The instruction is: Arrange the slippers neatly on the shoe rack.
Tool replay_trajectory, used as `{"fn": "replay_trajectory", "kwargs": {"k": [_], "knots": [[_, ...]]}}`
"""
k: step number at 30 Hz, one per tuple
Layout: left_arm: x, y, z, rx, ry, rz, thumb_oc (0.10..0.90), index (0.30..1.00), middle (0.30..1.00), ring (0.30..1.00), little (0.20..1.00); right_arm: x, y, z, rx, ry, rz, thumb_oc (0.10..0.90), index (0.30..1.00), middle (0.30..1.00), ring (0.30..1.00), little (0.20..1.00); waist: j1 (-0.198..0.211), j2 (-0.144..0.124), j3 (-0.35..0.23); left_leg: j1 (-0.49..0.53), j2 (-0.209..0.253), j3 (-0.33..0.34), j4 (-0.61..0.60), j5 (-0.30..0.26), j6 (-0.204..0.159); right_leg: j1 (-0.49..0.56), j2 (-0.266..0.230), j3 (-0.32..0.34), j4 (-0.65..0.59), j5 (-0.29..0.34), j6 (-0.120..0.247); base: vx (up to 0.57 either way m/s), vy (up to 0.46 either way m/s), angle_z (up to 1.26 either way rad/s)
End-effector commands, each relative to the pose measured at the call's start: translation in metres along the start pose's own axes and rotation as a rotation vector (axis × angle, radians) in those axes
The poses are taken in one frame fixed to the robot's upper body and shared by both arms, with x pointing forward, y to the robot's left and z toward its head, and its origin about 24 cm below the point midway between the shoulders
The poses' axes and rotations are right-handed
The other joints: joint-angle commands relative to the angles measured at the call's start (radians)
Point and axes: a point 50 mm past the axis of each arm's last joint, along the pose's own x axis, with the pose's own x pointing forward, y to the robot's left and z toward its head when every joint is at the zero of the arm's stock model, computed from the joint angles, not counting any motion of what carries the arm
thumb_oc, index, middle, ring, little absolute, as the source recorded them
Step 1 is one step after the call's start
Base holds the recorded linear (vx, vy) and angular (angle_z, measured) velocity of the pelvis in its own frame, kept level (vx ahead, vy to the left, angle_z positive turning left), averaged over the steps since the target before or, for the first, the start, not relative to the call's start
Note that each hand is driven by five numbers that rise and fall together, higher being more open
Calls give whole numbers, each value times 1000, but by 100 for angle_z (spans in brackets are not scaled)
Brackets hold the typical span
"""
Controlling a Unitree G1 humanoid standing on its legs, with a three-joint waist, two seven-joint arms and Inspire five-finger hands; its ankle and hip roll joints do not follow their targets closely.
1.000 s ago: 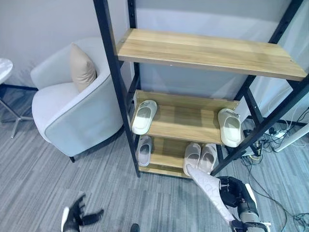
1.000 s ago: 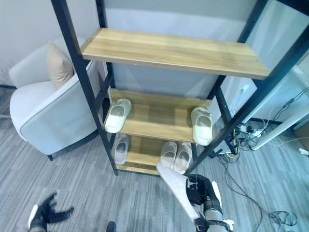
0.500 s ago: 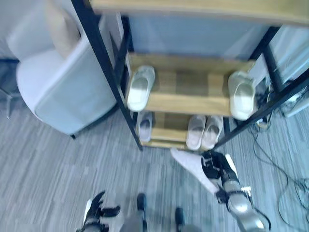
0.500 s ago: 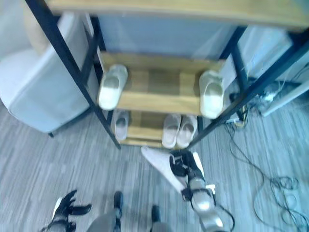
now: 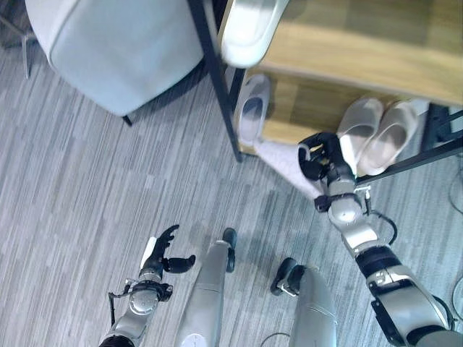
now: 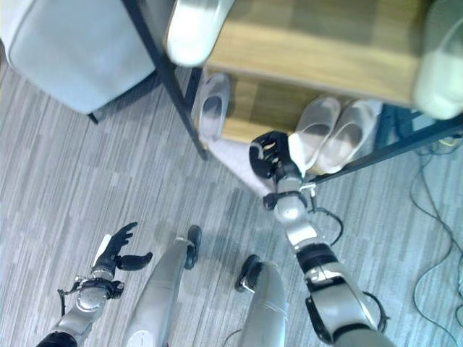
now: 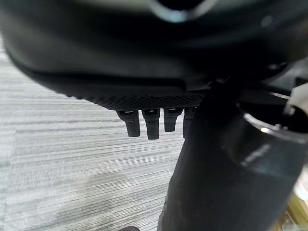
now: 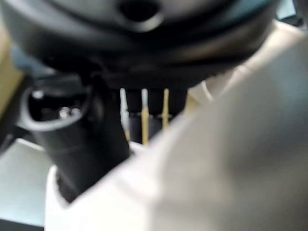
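My right hand (image 5: 319,155) is shut on a pale slipper (image 5: 284,160), sole up, just off the grey carpet at the front edge of the rack's second shelf (image 5: 304,101) from the bottom. Seen from the right wrist, the slipper (image 8: 231,144) lies against the palm. On that shelf a pair of slippers (image 5: 376,134) stands just right of the hand and a single slipper (image 5: 252,108) left of it. The middle shelf (image 5: 362,43) carries a slipper (image 5: 246,29) at its left end and another (image 6: 441,72) at its right end. My left hand (image 5: 163,253) hangs open low over the carpet.
A black rack post (image 5: 217,79) stands between the held slipper and a pale armchair (image 5: 116,43) at the left. Another black rack post stands just right of the pair. Loose cables (image 6: 434,217) lie on the carpet at the right.
The camera has tipped down towards the floor. My right hand, still holding the slipper, has come down to the front edge of the second shelf from the bottom, left of the pair.
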Motion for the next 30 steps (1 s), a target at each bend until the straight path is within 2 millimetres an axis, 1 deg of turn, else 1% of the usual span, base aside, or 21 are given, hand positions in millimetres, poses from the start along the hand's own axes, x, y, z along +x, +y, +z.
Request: {"fn": "replay_trajectory", "kwargs": {"k": [1,2,3,4,5,6,7,9,10,11,12,13,15,16,17,19,20,21,22,23,30], "knots": [[0,-1,15,-52,-98,55,800,900,900,900,900,23,-46,46,-17,-217,-209,400,300,300,300,300,20,11,-91,-45,51,-53,175,-219,-13,-129,3,92,-26,33,35,-1,-44,9],[1,1,21,-63,-119,77,800,900,900,900,900,30,-63,68,-49,-299,-273,400,300,300,300,300,22,15,-100,-137,50,-66,286,-252,-8,-220,8,112,91,-10,15,1,-45,3],[1,2,22,-77,-125,89,800,900,900,900,900,35,-74,79,-54,-329,-318,400,300,300,300,300,26,18,-107,-178,49,-73,337,-271,-4,-269,6,122,146,-30,10,13,-32,-4],[1,2,22,-78,-126,90,800,900,900,900,900,36,-74,80,-55,-330,-318,400,300,300,300,300,26,18,-110,-188,49,-73,346,-276,-4,-279,6,124,155,-34,10,41,-29,-5],[0,3,20,-101,-110,110,800,900,900,900,900,44,-91,103,-48,-385,-392,400,300,300,300,300,34,22,-113,-253,43,-81,440,-307,2,-346,7,140,259,-77,-7,44,-28,-4],[0,3,20,-103,-111,111,800,900,900,900,900,44,-91,104,-49,-387,-392,400,300,300,300,300,33,22,-115,-262,43,-81,448,-311,2,-356,6,142,268,-82,-6,90,-50,-4],[-2,3,14,-140,-78,135,800,900,900,900,900,49,-104,120,-29,-419,-449,400,300,300,300,300,36,25,-115,-323,38,-88,550,-344,7,-422,5,161,373,-124,-23,98,-12,-2],[-4,5,12,-161,-66,155,800,900,900,900,900,54,-117,133,-35,-438,-496,400,300,300,300,300,41,32,-108,-387,28,-93,662,-382,10,-489,4,186,492,-162,-35,99,6,-2],[-4,5,12,-162,-66,155,800,900,900,900,900,55,-117,134,-35,-438,-496,400,300,300,300,300,40,32,-109,-390,28,-93,664,-383,10,-491,4,187,494,-163,-35,79,-2,2],[-6,6,15,-177,-81,162,800,900,900,900,900,56,-124,139,-51,-449,-524,400,300,300,300,300,43,35,-105,-416,27,-93,711,-403,11,-520,1,196,547,-185,-39,107,-9,7],[-10,8,11,-176,-71,174,800,900,900,900,900,57,-133,141,-71,-444,-559,400,300,300,300,300,42,42,-95,-456,20,-98,800,-426,11,-563,-1,214,637,-215,-47,113,-10,9],[-9,8,11,-177,-71,174,800,900,900,900,900,58,-133,141,-70,-445,-559,400,300,300,300,300,42,42,-96,-461,20,-97,807,-430,11,-569,-2,217,644,-218,-46,113,3,10],[-10,12,8,-179,-61,190,800,900,900,900,900,65,-149,148,-121,-437,-582,400,300,300,300,300,49,47,-74,-520,17,-107,915,-458,8,-630,-5,260,771,-252,-56,114,5,11],[-10,12,8,-182,-62,190,800,900,900,900,900,65,-150,150,-122,-439,-582,400,300,300,300,300,48,48,-74,-524,17,-107,920,-461,8,-635,-5,262,776,-255,-55,154,3,9],[-10,13,2,-183,-31,209,800,900,900,900,900,65,-149,166,-141,-490,-575,400,300,300,300,300,45,47,-56,-545,17,-114,965,-477,1,-663,-2,290,837,-274,-62,118,9,6],[-11,12,-4,-192,2,219,800,900,900,900,900,64,-148,174,-140,-517,-575,400,300,300,300,300,42,48,-42,-546,16,-121,988,-488,-2,-664,0,298,860,-286,-65,90,17,0],[-13,12,-12,-198,33,234,800,900,900,900,900,64,-155,189,-158,-549,-619,400,300,300,300,300,43,50,-14,-546,15,-128,1017,-500,-2,-664,-3,317,897,-296,-69,35,17,-7],[-13,12,-11,-200,32,234,800,900,900,900,900,64,-155,190,-159,-551,-620,400,300,300,300,300,41,52,-11,-546,14,-127,1018,-499,-2,-664,-4,318,898,-296,-69,66,29,-3],[-16,13,-19,-187,60,250,800,900,900,900,900,65,-161,197,-168,-561,-659,400,300,300,300,300,46,53,7,-546,15,-129,1036,-506,-2,-664,-5,331,920,-301,-71,31,12,1],[-16,13,-19,-188,60,250,800,900,900,900,900,65,-161,197,-168,-562,-659,400,300,300,300,300,46,54,8,-546,15,-129,1037,-507,-2,-664,-4,331,921,-301,-71,57,29,0],[-28,19,-48,-146,180,299,800,900,900,900,900,62,-187,218,-182,-605,-768,400,300,300,300,300,60,47,43,-546,22,-129,1041,-513,4,-664,-12,352,923,-296,-69,20,11,0]]}}
